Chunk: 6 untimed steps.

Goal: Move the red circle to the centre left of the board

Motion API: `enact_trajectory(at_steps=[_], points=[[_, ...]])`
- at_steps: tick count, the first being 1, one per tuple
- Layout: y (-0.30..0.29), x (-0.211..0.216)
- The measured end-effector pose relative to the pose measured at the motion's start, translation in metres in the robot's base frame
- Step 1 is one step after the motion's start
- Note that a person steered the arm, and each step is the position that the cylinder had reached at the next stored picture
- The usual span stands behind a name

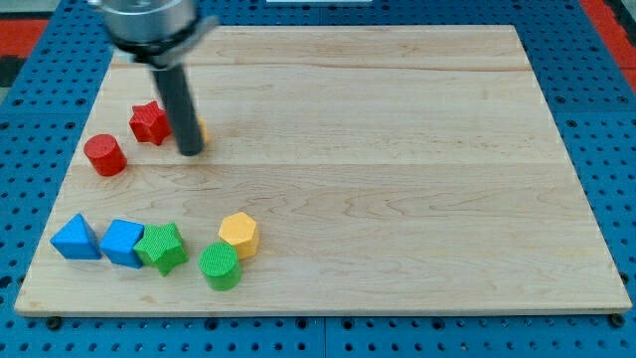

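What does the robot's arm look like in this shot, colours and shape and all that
Only the lower end shows. A blurred, silvery-grey round housing sits at the view's top left, and from it hangs a straight, dark, cylindrical rod ending in my tip. No cables, markings or gripper are visible.

Wooden board (397, 149) on a blue pegboard bench, blocks gathered on its nine-o'clock side.

At about ten o'clock lie the red circle (104, 155), a red star (149, 122) and a yellow block (199, 128) partly hidden behind the rod. Around seven to eight o'clock sit a blue triangle (77, 239), blue cube (123, 243), green star (163, 248), green circle (220, 267) and yellow hexagon (238, 234).
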State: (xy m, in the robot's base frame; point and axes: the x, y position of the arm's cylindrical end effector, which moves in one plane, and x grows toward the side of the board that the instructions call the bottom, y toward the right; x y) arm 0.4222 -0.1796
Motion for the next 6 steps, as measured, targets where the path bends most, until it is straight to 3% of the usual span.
enact_trajectory(at_steps=[1,3,4,6], points=[[-0.045,0.006],[-0.024,0.071],[-0.084,0.057],[-0.065,0.027]])
